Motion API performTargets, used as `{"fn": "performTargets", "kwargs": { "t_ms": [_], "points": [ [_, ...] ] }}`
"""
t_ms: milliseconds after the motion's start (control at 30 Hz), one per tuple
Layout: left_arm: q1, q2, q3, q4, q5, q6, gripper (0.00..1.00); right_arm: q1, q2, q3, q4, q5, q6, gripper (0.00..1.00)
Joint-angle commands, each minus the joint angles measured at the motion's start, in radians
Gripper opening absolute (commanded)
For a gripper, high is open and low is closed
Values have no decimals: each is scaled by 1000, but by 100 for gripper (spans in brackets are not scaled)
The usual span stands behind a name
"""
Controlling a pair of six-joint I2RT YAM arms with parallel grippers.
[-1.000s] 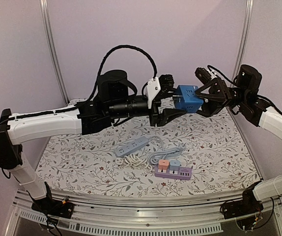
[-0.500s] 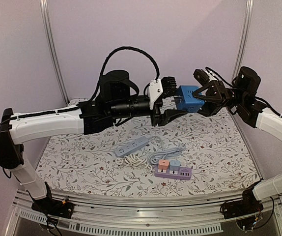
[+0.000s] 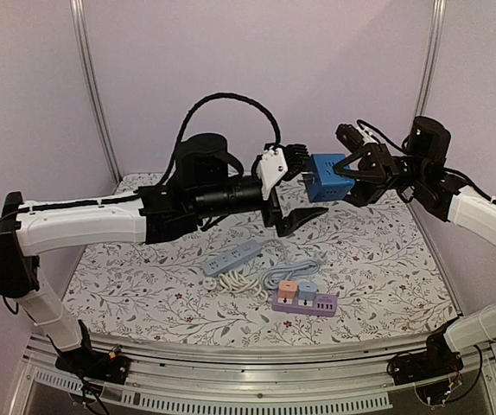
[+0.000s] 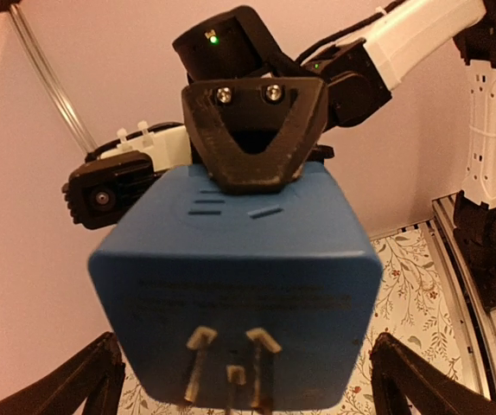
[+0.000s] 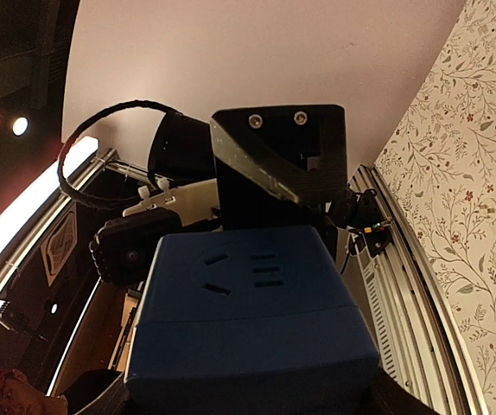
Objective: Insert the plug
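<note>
Blue plug cube [image 3: 326,173] is clamped in your right end effector [image 3: 345,177], the left end effector [image 3: 313,187] spread empty, so releasing before the left closes would drop it.

Walls [image 3: 317,69]: plain pale lilac panels at the back and on both sides. Two bare metal posts run up the back corners, the left post [image 3: 93,86] and the right post [image 3: 430,60]. Table [image 3: 118,294] has a white cloth with a grey-brown floral vine print. Aluminium rail [image 3: 231,361] along the near edge. Right wrist view: a bright light strip [image 5: 23,207] and a small round lamp [image 5: 20,125] against dark surroundings.
</note>
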State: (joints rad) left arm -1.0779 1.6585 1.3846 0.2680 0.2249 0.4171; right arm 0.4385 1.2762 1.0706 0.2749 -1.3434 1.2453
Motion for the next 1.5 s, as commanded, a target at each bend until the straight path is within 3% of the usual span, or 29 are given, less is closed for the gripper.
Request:
{"fn": "performTargets", "kwargs": {
  "t_ms": [0, 300, 700, 867, 1000, 1167, 1467],
  "points": [
    [-7, -97, -96, -10, -66, -23, 99, -1, 36, 132, -376, 102, -340, 0],
    [-7, -305, -293, -105, -187, -90, 99, -6, 82, 226, -546, 335, -759, 0],
    [1, -453, -366, -346, -458, -142, 99, -6, 171, 384, -697, 507, -1160, 0],
    [32, -365, -286, -560, -525, -188, 97, -7, 135, 367, -738, 632, -1225, 0],
    [59, -292, -245, -639, -529, -256, 93, -7, 98, 354, -803, 763, -1298, 0],
    [126, -142, -126, -751, -481, -319, 90, -6, 30, 299, -815, 884, -1303, 0],
    [222, 175, 171, -1008, -295, -302, 87, 9, -125, 153, -786, 905, -1180, 0]
  ]
}}
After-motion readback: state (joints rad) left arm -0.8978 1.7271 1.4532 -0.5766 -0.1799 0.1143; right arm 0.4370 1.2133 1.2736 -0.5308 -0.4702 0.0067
